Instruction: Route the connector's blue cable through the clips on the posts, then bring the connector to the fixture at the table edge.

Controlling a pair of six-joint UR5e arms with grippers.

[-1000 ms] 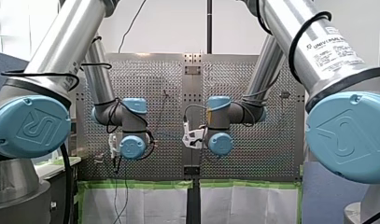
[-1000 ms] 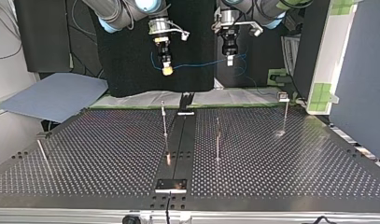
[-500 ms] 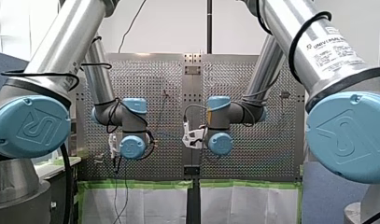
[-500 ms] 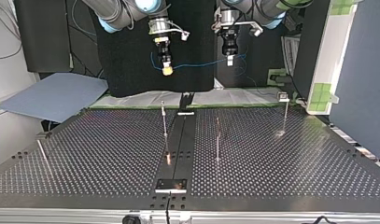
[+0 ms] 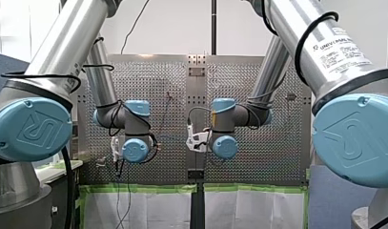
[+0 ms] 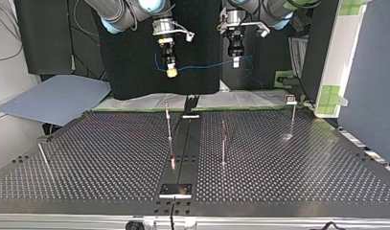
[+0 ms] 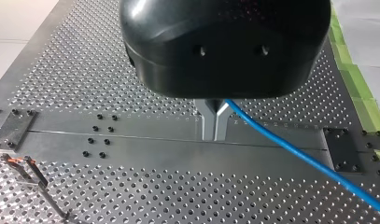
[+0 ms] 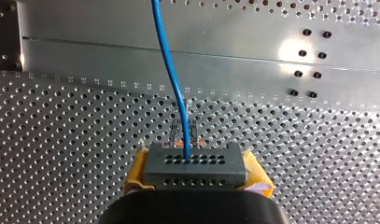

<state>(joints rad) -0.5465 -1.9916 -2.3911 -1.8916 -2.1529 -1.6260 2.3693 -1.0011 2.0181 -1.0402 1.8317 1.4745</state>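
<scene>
right gripper point(image 8: 197, 175): closed on the connector point(image 8: 194, 161). the yellow pads point(image 8: 137, 173) pressed on both ends of the grey block. its rows of small holes faced the wrist camera. the cable point(image 8: 171, 70) left one hole near the middle of the upper row and ran ahead of the gripper, across the rail point(image 8: 131, 51). a clip point(image 8: 183, 130) with orange tips showed on the table just past the connector's edge.

left gripper point(image 7: 214, 136): narrow. the metal fingers point(image 7: 207, 119) stood almost together. the cable came out from between them near their roots and slanted off to one side over the rail. a second clip point(image 7: 22, 163), also orange-tipped, stood on its thin post well to the other side.

top view: both grippers pointed down, side by side and apart, well above the table's far edge. the right gripper was at the view's left and the left gripper at its right. the cable sagged in a shallow curve between them, with a loose loop beside each. it hung well clear of the posts point(image 6: 168, 125) on the table. a plate point(image 6: 175, 190) sat on the rail at the near edge, well apart from the connector.

front view: the left arm point(image 5: 134, 138) and right arm point(image 5: 222, 138) held their wrists near the rail, one on each side. the wrists hid both grippers in this view.
</scene>
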